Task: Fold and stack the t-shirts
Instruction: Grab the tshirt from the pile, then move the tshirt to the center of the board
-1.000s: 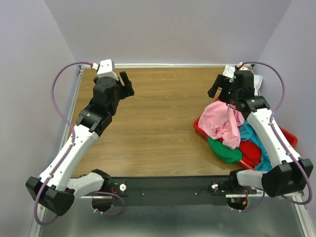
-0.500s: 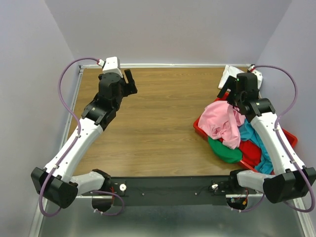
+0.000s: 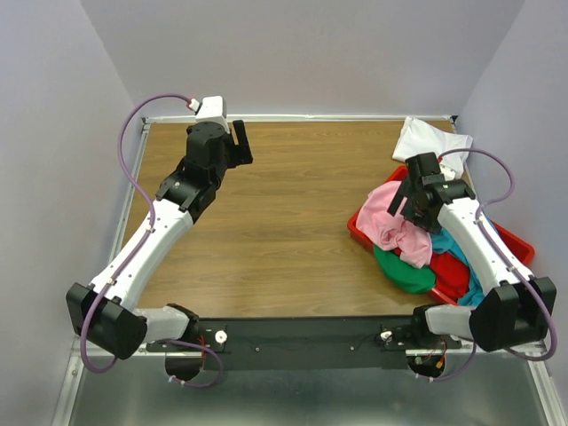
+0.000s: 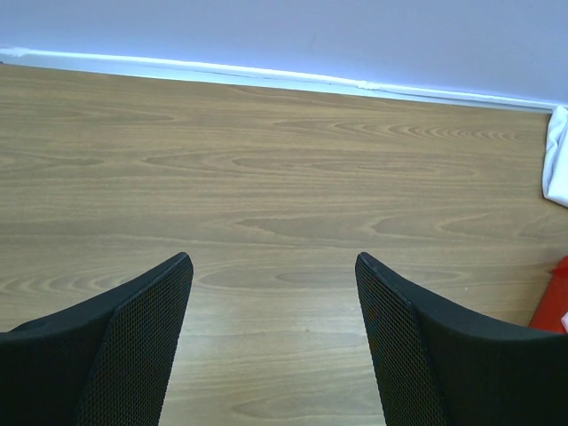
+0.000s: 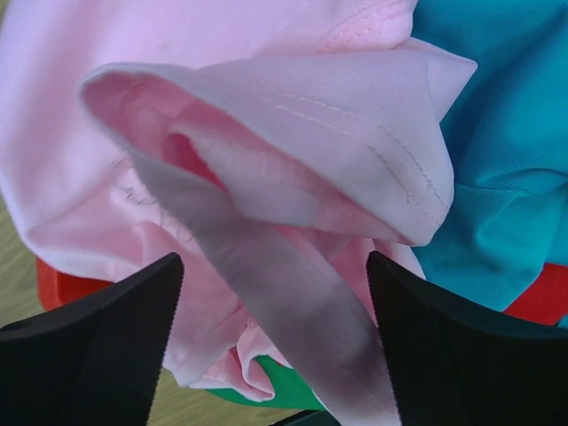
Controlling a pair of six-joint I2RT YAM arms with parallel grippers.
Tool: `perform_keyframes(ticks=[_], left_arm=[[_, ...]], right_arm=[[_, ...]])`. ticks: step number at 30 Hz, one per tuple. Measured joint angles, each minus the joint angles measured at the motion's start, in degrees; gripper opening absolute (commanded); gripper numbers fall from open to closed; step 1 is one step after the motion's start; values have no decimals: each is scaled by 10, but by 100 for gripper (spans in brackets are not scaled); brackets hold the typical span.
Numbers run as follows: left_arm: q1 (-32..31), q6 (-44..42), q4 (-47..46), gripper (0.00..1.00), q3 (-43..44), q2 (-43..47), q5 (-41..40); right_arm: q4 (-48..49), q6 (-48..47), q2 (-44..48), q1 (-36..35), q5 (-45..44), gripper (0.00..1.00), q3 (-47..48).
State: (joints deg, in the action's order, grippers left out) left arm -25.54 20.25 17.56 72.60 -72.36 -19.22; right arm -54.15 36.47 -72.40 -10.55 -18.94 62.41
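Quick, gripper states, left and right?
Left gripper: open, holding nothing.
Right gripper: open above the pink t-shirt, not gripping it.

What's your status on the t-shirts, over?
Left gripper open over table. Right gripper open at pink t-shirt in red bin. Nothing folded yet. Nothing blocking.

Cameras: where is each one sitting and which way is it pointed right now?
Top external: above and behind the bases, looking down on the table; both arms show.
Left wrist: on the left arm, facing across bare wood to the far wall; open left gripper frames it.
Right wrist: looking down into the pink t-shirt; open right gripper straddles it.
Shared: left wrist and top both catch the white t-shirt.
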Motion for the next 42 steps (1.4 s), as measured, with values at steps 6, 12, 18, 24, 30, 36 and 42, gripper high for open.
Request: perform_keyframes(ticks=[6, 12, 18, 24, 30, 36, 42], left_arm=[[8, -8, -8, 82, 0, -3, 6], [37, -7, -8, 81, 1, -5, 11], [78, -3, -8, 81, 1, -3, 21], [98, -3, -8, 81, -1, 19, 24], [120, -3, -8, 81, -16, 66, 23], [132, -4, -7, 84, -28, 94, 9], [136, -3, 16, 84, -29, 93, -12]], right_arm=[[-18, 8, -56, 0, -10, 2, 14], [-61, -12, -101, 0, -10, 2, 199], [-41, -43, -173, 0, 23, 1, 565], [72, -68, -222, -29, 156, 1, 728], [166, -100, -290, -147, 253, 1, 742], [183, -129, -355, -243, 289, 45, 724], [207, -110, -330, -249, 198, 100, 582]])
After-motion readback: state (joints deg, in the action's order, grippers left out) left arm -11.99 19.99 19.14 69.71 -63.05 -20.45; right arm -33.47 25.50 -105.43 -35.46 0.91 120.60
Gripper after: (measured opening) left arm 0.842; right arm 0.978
